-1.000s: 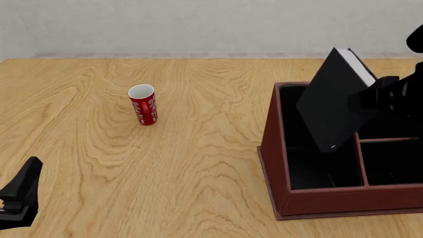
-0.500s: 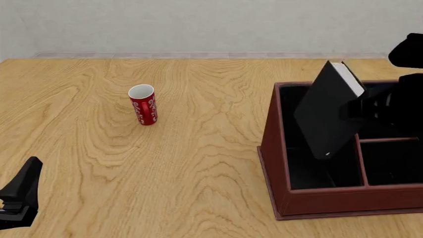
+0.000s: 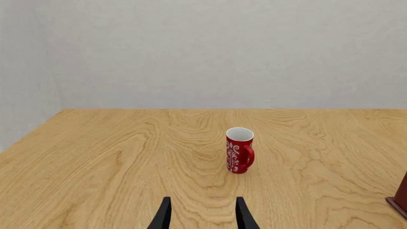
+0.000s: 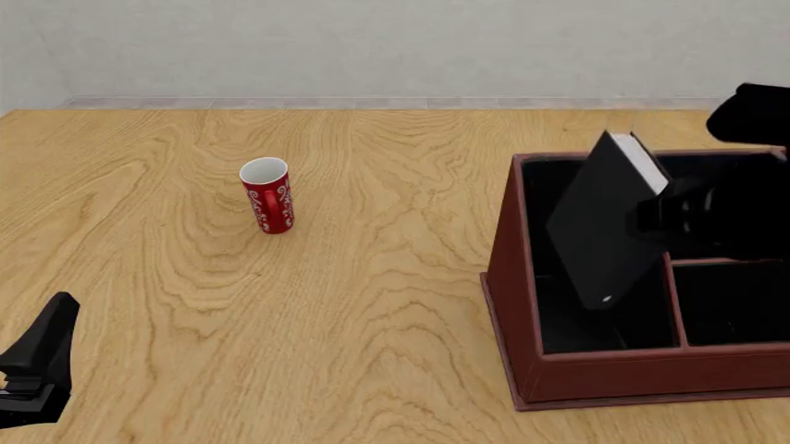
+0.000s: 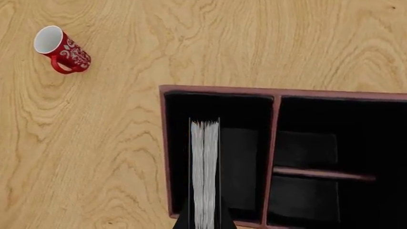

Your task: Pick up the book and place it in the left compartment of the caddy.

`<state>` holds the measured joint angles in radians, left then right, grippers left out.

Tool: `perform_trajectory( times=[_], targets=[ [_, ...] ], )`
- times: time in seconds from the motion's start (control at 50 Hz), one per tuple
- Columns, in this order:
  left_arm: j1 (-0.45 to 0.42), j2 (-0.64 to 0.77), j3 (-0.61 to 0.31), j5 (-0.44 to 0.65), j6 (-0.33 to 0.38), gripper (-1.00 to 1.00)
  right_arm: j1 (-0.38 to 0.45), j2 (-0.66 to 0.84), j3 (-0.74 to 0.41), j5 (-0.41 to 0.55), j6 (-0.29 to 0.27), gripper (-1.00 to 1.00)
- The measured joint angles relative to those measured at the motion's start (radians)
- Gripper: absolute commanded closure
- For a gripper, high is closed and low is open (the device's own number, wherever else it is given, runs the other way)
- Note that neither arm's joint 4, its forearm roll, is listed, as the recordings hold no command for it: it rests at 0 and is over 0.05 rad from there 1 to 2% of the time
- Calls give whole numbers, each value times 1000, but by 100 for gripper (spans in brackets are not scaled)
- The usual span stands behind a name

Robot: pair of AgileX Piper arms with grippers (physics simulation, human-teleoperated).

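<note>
The black book (image 4: 605, 227) with white page edges is tilted, its lower end down inside the left compartment (image 4: 568, 326) of the dark red-brown caddy (image 4: 509, 277). My right gripper (image 4: 672, 215) is shut on the book's upper part, over the caddy. In the right wrist view the page edges (image 5: 205, 167) stand over the long black section (image 5: 245, 157), between the gripper's fingers (image 5: 185, 222). My left gripper (image 4: 31, 365) sits low at the near left, far from the caddy; the left wrist view shows it open and empty (image 3: 202, 217).
A red-and-white patterned cup (image 4: 266, 196) stands upright on the wooden table, left of the caddy; it also shows in the left wrist view (image 3: 239, 150) and the right wrist view (image 5: 62, 44). Two shorter caddy sections (image 4: 734, 301) lie right of the divider.
My right gripper has come down with the book, and the book's lower end has sunk deeper into the left compartment. The left arm and the cup have not moved.
</note>
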<state>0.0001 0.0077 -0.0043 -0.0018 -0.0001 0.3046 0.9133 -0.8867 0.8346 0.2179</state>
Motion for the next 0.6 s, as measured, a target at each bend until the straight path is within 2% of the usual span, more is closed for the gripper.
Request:
perform_trajectory(
  times=[0.6],
  targets=[
    [0, 0, 0, 0, 0, -100, -21, -1, 69, -50, 13, 100]
  ],
)
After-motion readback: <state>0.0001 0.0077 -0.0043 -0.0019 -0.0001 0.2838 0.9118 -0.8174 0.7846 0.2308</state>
